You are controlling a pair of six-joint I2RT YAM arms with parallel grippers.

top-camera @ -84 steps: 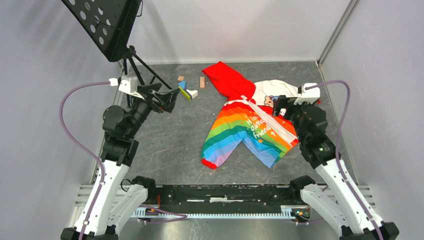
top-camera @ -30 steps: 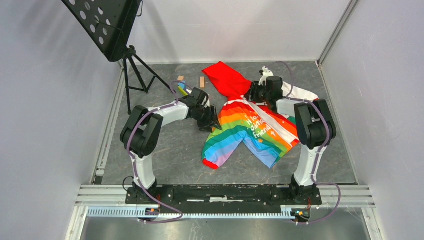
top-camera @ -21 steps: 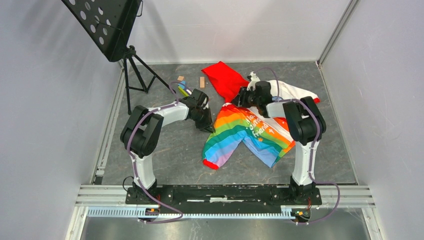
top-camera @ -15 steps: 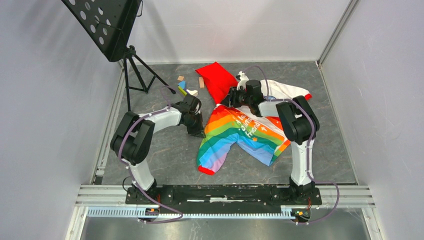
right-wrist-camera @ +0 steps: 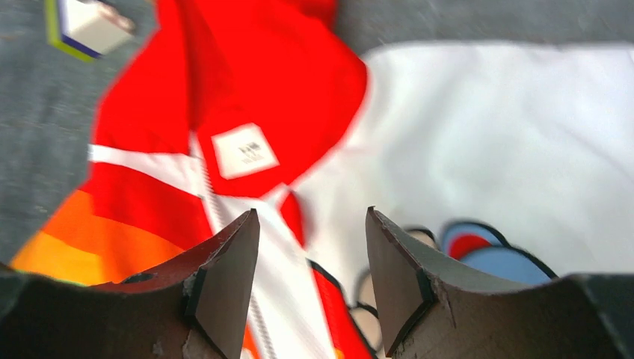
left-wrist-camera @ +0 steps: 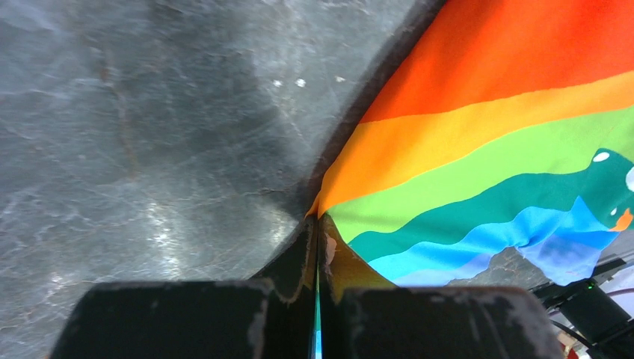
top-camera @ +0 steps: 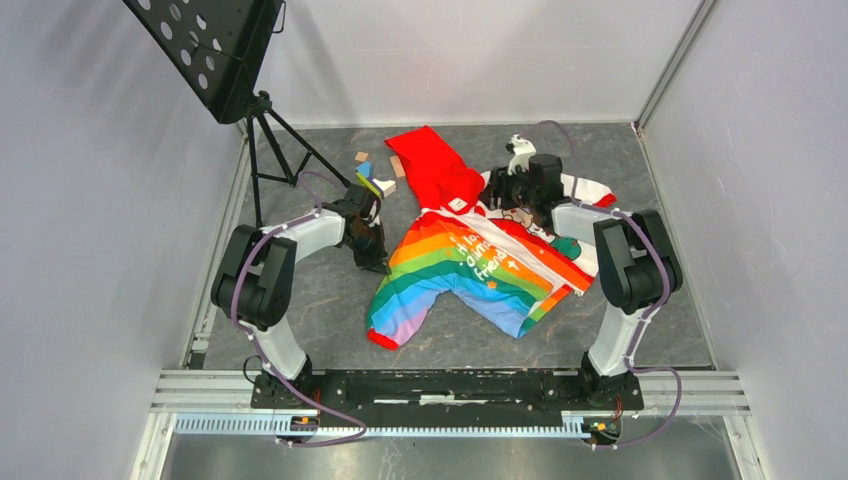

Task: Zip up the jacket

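Observation:
The jacket (top-camera: pixel 450 270) lies flat on the grey floor, rainbow front up, red hood (top-camera: pixel 432 168) toward the back, white bear panel (top-camera: pixel 585 195) at the right. My left gripper (top-camera: pixel 377 262) is at the jacket's left edge. In the left wrist view, it (left-wrist-camera: pixel 316 221) is shut on a fold of the rainbow fabric (left-wrist-camera: pixel 478 149). My right gripper (top-camera: pixel 497 195) hovers over the collar. In the right wrist view, it (right-wrist-camera: pixel 310 217) stands open above the white zipper (right-wrist-camera: pixel 224 217), holding nothing, with the collar label (right-wrist-camera: pixel 244 149) just ahead.
A black music stand (top-camera: pixel 215 50) on a tripod stands at the back left. Small coloured blocks (top-camera: pixel 375 182) and a wooden piece (top-camera: pixel 397 165) lie beside the hood. Grey walls close in both sides and the back.
My left gripper shut on the jacket's left edge and pulled it left and nearer. The whole jacket slid that way. My right gripper came down over the collar area, closed partway and drew back right.

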